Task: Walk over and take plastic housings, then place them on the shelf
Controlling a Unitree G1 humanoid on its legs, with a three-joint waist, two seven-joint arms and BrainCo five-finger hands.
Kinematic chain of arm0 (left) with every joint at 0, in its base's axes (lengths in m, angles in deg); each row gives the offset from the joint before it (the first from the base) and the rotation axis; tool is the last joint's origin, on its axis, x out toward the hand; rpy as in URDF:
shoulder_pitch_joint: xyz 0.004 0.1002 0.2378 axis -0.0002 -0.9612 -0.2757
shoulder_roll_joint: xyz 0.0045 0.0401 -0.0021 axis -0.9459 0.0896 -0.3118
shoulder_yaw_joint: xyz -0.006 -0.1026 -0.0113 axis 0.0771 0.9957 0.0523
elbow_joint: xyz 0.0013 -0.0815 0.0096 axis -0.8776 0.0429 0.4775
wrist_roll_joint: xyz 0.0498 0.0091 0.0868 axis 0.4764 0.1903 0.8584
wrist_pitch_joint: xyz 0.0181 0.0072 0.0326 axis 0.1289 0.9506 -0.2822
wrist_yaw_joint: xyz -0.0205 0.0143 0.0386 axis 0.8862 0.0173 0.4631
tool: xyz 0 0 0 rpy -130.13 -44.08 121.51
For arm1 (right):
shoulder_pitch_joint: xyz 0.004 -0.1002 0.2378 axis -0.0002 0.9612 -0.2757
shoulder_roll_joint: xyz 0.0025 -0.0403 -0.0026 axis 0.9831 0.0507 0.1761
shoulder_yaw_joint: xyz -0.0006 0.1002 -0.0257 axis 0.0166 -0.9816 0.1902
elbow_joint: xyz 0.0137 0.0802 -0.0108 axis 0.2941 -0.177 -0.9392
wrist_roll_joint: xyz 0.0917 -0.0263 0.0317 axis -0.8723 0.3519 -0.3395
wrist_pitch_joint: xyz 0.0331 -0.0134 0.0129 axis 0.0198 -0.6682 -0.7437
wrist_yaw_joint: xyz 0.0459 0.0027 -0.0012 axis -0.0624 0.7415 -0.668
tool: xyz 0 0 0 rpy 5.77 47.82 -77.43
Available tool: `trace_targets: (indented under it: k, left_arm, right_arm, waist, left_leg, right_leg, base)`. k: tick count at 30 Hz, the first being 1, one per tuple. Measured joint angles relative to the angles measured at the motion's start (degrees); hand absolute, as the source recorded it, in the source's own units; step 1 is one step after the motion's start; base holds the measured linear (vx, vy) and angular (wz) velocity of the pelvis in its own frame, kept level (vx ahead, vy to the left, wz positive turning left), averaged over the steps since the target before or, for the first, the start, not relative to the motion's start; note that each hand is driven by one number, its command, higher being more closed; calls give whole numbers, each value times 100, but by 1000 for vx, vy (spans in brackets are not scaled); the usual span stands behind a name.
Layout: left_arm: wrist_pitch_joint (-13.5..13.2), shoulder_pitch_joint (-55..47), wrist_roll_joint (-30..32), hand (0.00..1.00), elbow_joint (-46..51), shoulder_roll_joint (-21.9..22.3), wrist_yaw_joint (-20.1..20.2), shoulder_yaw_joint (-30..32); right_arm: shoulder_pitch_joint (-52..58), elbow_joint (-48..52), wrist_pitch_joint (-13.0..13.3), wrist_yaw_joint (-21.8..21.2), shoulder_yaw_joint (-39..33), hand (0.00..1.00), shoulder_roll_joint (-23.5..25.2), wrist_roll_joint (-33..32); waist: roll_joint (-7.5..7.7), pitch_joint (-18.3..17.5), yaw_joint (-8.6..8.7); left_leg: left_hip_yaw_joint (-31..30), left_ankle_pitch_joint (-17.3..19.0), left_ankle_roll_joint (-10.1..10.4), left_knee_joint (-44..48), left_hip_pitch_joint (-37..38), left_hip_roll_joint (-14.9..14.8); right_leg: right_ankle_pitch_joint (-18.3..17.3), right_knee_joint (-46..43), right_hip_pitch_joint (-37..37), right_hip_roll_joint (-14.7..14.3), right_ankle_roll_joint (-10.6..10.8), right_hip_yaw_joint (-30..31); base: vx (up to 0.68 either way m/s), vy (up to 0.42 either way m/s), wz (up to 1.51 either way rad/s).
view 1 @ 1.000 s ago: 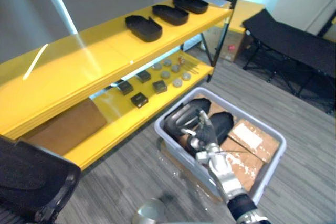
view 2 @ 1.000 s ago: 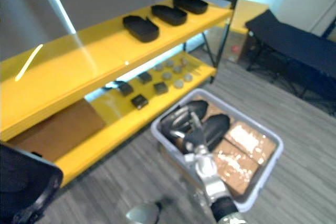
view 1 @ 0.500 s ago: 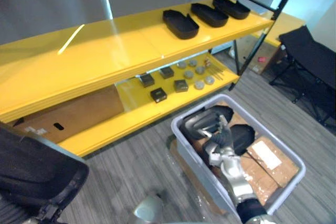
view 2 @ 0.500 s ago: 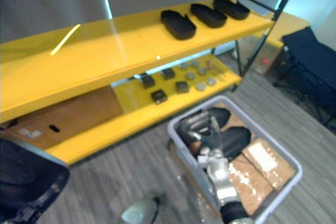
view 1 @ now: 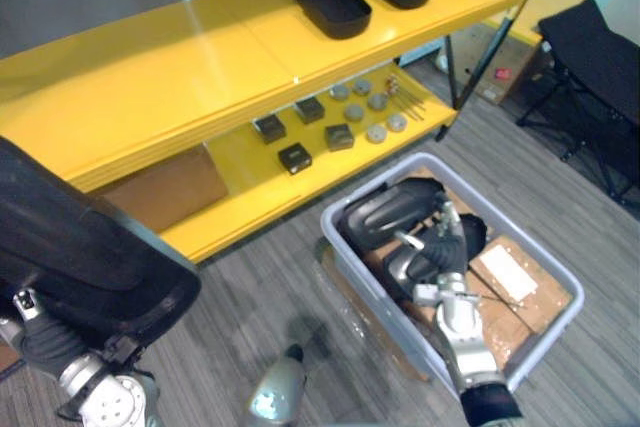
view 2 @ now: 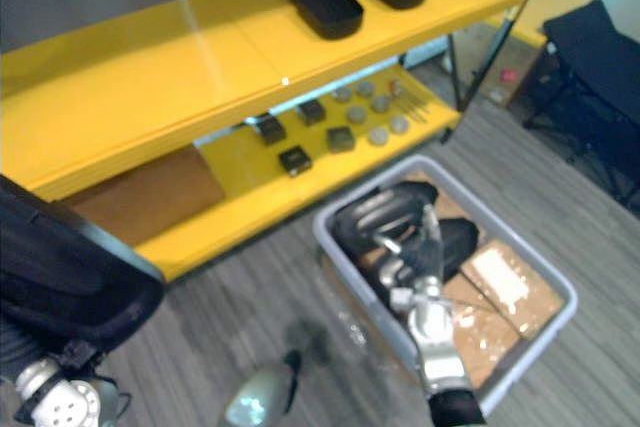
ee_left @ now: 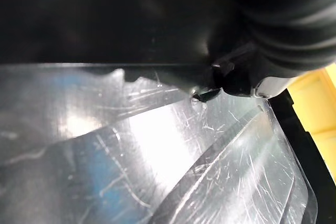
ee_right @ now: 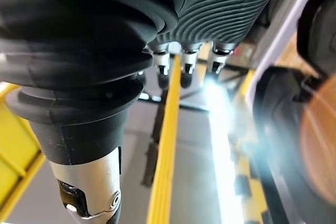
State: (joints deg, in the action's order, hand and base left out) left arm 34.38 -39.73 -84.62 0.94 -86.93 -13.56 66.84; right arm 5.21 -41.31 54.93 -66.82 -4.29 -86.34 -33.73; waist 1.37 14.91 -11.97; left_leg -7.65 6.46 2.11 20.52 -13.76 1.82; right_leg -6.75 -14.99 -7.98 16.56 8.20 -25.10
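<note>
Three black plastic housings (view 1: 330, 5) lie in a row on the yellow top shelf (view 1: 180, 67). More black housings (view 1: 385, 212) are in a grey bin (view 1: 345, 257) on the floor in front of the shelf. My right hand (view 1: 440, 252) hangs over those in the bin, open, with straight fingers pointing towards the shelf and just above the glossy housing. A large black housing (view 1: 80, 257) looms close at the lower left, above my left arm. My left hand (ee_left: 294, 19) shows against dark plastic and a shiny scratched surface; its grip is hidden.
Taped cardboard boxes (view 1: 510, 272) take up the bin's right half. The lower shelf carries small black boxes (view 1: 295, 157), round grey parts (view 1: 375, 132) and a brown carton (view 1: 165, 187). A black folding cot (view 1: 600, 57) stands at the right, past the shelf's black post.
The camera has shifted, so the shelf and bin sit differently in the picture. My right hand stays over the bin's housings. The black housing at the lower left takes up more of the view.
</note>
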Motion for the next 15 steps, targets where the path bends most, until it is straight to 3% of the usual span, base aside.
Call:
trace_targets:
  k: [2, 4, 6, 9, 11, 12, 13, 15]
  left_arm:
    - [3, -2, 14, 100, -4, 1, -38, 2]
    - [4, 17, 17, 100, -3, -2, -40, 26]
    - [48, -16, 20, 100, -12, 26, -37, 86]
    - [45, -255, 40, 100, -2, 29, -34, 312]
    - [45, -331, 41, 100, -2, 13, -36, 409]
    - [43, -267, 39, 100, 42, -31, -31, 413]
    - [37, -69, 25, 100, 59, -110, -34, 467]
    - [41, 139, 13, 100, 54, -162, -48, 508]
  right_arm:
    - [8, 53, 26, -27, -62, 0, -9, -1]
    - [8, 116, 26, -67, -68, 0, -6, 2]
    - [34, 162, 32, -71, -58, 0, 13, 20]
    - [255, 217, 66, 76, -72, 0, 73, 58]
    - [380, 227, 74, 195, -86, 0, 74, 217]
    - [403, 227, 76, 223, -119, 0, 81, 285]
    - [388, 229, 147, 280, -172, 0, 89, 442]
    - [330, 278, 224, 289, -278, 0, 83, 579]
  waist:
    - [-63, 88, 24]
    - [-30, 231, 17]
    - [-38, 332, 12]
    - [57, 368, 21]
    - [52, 364, 36]
    - [46, 367, 67]
    - [-25, 407, 111]
    - [-3, 394, 170]
  left_leg:
    - [37, 68, 23, 1, -8, -28]
    - [93, 172, 57, 179, -63, -6]
    - [98, 332, 54, 543, -157, -30]
    - [176, 705, -82, 1073, -226, -47]
    - [43, 824, -152, 1227, -335, -22]
    - [-121, 809, -180, 1173, -351, -31]
    - [-366, 811, -222, 1130, -379, -65]
    - [-551, 835, -262, 1088, -347, -59]
  right_leg:
    - [-44, 54, -6, -24, -43, 10]
    - [-388, 81, -54, 1, -166, 23]
    - [-619, 2, -106, 3, -44, 13]
    - [-840, -300, -191, 6, -427, 23]
    - [-480, -1220, 266, 55, -629, 450]
    - [-187, -1798, 644, 57, -847, 639]
    - [-529, -2153, 1038, -90, -713, 909]
    - [-822, -1947, 1295, -327, -563, 1242]
  base:
    - [-122, 6, -17]
    - [-124, -22, -10]
    - [-75, -7, 4]
    - [33, 68, 11]
    - [110, 134, 29]
    - [96, 131, 59]
    - [116, 98, 60]
    - [149, 49, 51]
